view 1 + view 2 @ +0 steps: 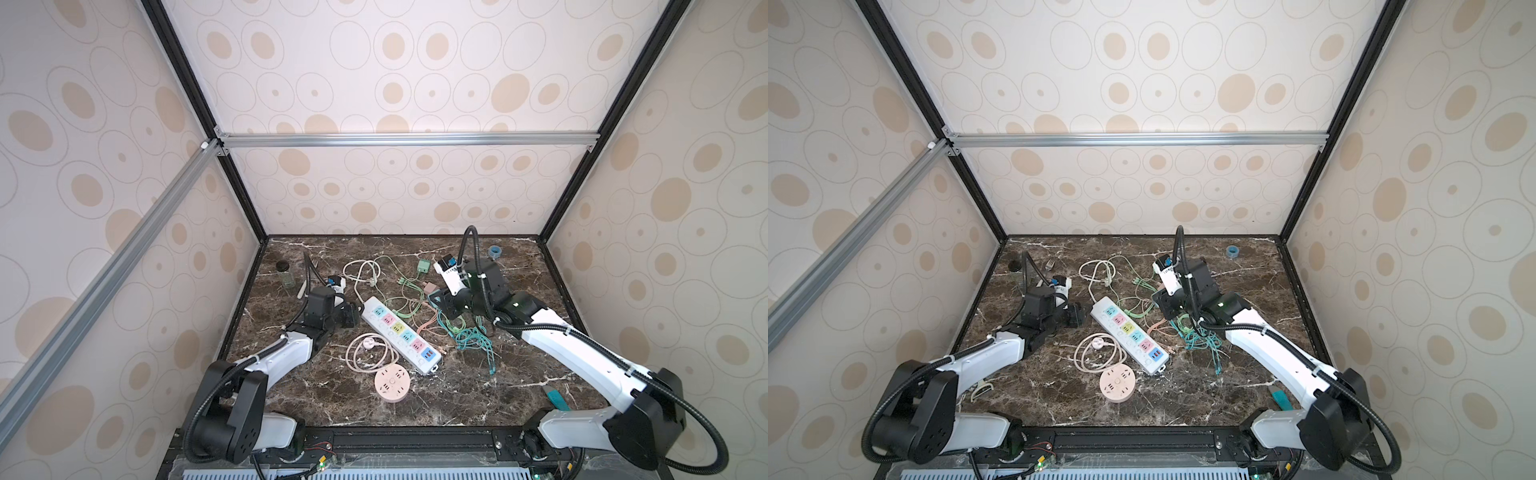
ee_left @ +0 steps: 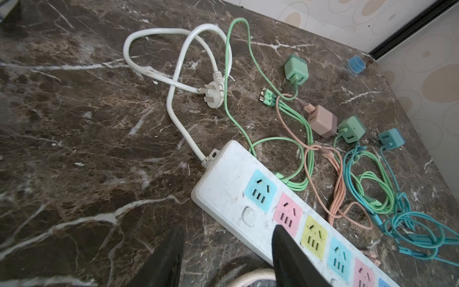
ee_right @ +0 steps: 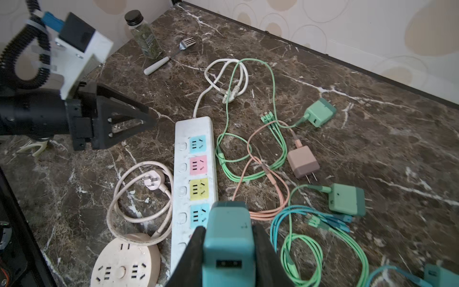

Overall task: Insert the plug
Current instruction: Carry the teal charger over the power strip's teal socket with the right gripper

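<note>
- The right jaws, just right of centre in both top views, were clamped on a teal plug (image 3: 228,223). In the right wrist view its USB face looked at the camera and the black fingers (image 3: 265,251) pressed its two sides.
- The teal plug was held off the worktop (image 1: 457,395), to the right of the power strip's (image 1: 401,334) upper end. I could not see its prongs.
- The power strip lay slantwise at the centre of both top views, running from upper left to lower right. Its sockets were blue, pink, yellow, blue and pink, with a blue USB panel at the lower-right end.
- The left jaws, left of centre, stood partly apart at the strip's upper-left end and held nothing. In the left wrist view one finger (image 2: 288,253) overlapped the strip's edge and the other was over bare worktop.
- The strip's white cord looped toward the back wall, and its white plug (image 2: 214,95) lay flat on the worktop.
- Right of the strip lay tangled green, pink and teal cables, with a green charger (image 2: 295,67) and a pinkish-brown charger (image 2: 323,120) among them.
- Below the strip sat a round pink socket (image 1: 392,382), with its coiled cord beside it.
- A bottle (image 3: 147,37) and a fork (image 3: 183,47) occupied the worktop's upper left, and a blue tape roll (image 1: 494,251) its upper right.
</note>
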`<act>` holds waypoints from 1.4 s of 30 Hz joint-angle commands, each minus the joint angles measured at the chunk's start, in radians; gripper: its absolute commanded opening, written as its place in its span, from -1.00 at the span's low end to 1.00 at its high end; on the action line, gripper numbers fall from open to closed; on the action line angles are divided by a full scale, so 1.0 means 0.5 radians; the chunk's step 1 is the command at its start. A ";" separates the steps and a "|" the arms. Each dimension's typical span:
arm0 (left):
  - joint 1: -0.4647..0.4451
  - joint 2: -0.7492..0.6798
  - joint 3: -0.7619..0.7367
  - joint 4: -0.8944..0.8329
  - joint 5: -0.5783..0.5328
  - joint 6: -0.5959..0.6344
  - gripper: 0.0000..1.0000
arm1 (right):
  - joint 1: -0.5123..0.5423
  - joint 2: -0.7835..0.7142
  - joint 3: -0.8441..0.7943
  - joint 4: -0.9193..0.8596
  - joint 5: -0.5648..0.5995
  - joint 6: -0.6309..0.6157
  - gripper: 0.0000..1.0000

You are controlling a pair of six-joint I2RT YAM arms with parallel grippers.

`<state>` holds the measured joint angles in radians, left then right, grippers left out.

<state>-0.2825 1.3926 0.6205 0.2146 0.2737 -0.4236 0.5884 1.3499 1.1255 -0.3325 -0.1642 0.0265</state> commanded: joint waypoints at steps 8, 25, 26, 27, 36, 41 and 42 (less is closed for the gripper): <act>0.043 0.281 0.163 0.122 0.070 0.077 0.09 | -0.017 0.500 0.410 0.058 -0.341 -0.198 -0.89; 0.093 0.553 0.262 0.239 0.279 0.037 -0.14 | 0.025 1.046 0.815 -0.045 -0.428 -0.320 -0.87; 0.092 0.565 0.263 0.239 0.280 0.035 -0.14 | 0.034 1.068 0.834 -0.059 -0.422 -0.331 -0.87; 0.092 0.571 0.257 0.244 0.285 0.034 -0.14 | 0.045 1.089 0.853 -0.072 -0.412 -0.346 -0.87; 0.096 0.670 0.265 0.276 0.315 0.004 -0.20 | 0.129 1.210 1.014 -0.171 -0.384 -0.410 -0.88; 0.099 0.699 0.275 0.261 0.301 0.001 -0.25 | 0.146 1.266 1.056 -0.194 -0.384 -0.429 -0.88; 0.100 0.702 0.277 0.254 0.293 0.002 -0.25 | 0.149 1.283 1.064 -0.201 -0.377 -0.436 -0.88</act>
<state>-0.2371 1.7279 0.7280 0.3477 0.4114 -0.4225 0.6556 1.9652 1.6287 -0.4065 -0.3546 -0.1596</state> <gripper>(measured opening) 0.374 0.284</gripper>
